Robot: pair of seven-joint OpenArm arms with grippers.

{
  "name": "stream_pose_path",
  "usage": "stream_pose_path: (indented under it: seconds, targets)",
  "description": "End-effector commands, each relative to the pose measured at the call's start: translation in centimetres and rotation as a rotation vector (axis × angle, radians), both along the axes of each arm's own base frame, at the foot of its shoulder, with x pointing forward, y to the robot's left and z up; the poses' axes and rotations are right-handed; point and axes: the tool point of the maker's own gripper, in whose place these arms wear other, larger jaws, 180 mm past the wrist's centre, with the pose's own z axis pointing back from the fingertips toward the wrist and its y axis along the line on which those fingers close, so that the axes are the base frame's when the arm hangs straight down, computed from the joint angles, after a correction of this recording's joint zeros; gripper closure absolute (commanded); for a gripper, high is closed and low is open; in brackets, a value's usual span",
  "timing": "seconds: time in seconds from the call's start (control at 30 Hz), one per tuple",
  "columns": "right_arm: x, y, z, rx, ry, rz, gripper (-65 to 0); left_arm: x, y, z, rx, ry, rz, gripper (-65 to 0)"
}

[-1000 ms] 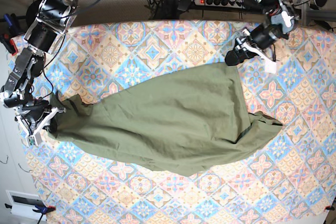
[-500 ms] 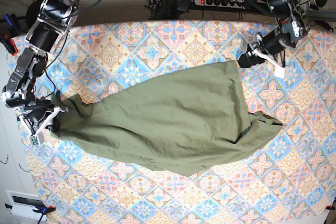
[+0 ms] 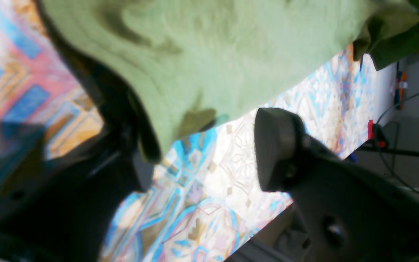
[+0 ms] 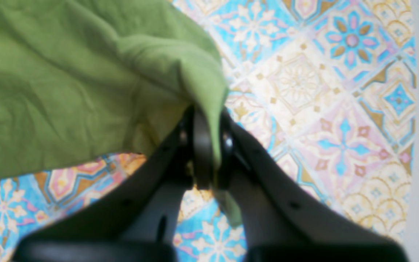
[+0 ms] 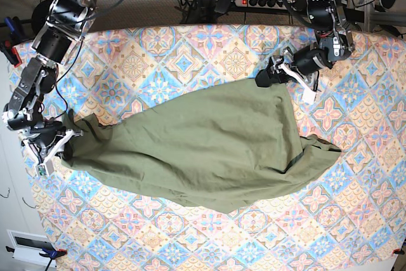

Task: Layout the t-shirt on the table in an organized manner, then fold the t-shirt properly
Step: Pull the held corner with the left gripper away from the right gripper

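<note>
1. Where the t-shirt [image 5: 209,147] lies spread across the middle of the table [image 5: 158,46], it forms a long olive-green slanted mass reaching from near the left edge to near the right edge, rumpled and not squared up.
2. At the left edge the right gripper [image 5: 56,146] is pressed together on a corner of the fabric; in the right wrist view the green cloth [image 4: 86,83] runs down between the two dark fingers [image 4: 202,145], which pinch it, with a small flap hanging below them.
3. Near the far right corner of the table the left gripper [image 5: 274,73] sits at the upper tip of the shirt, just at the cloth's edge.
4. In the left wrist view its jaws stand spread: one finger [image 3: 278,145] is clear of the fabric over the patterned tablecloth, while the other dark finger [image 3: 122,120] lies along the edge of the shirt [image 3: 213,54]. Whether that finger touches the fabric cannot be told, as the view is blurred.
5. A bunched fold of the shirt [image 5: 317,150] sticks out toward the right edge of the table.
6. A power strip [image 5: 266,1] and cables lie beyond the far edge.
</note>
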Motion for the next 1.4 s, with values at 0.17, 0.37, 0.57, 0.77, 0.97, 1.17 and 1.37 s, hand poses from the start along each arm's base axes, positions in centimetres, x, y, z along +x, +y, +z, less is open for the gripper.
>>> stream_pose_path:
  seconds: [0.17, 0.37, 0.57, 0.77, 0.97, 1.17, 1.37]
  targets:
    - [1.0, -0.7, 2.3, -0.009, -0.072, -0.004, -0.7, -0.3, -1.4, 2.8, -0.114, -0.063, -0.028, 0.0]
    - [1.1, -0.6, 2.2, -0.009, -0.069, -0.001, -0.7, 1.5, 2.2, 9.0, 0.017, -0.268, -0.020, 0.0]
    - [1.1, -0.6, 2.3, -0.010, -0.069, 0.000, -0.7, 3.0, 6.4, 11.7, 0.132, -0.348, 0.019, 0.0]
    - [1.1, -0.6, 2.3, -0.011, -0.069, 0.000, -0.7, 1.9, 8.3, 6.6, 0.111, -0.179, 0.074, -8.3]
    - [1.1, -0.5, 2.3, -0.012, -0.069, 0.002, -0.7, -0.5, 7.1, 2.3, 0.081, -0.037, 0.059, -37.2]
    - [1.1, -0.5, 2.3, -0.012, -0.069, 0.002, -0.7, -1.6, 5.4, 1.2, 0.038, -0.003, 0.066, -41.5]
    - [1.1, -0.5, 2.3, -0.012, -0.068, 0.003, -0.7, -1.8, 4.0, 0.4, 0.018, 0.015, 0.076, -41.5]
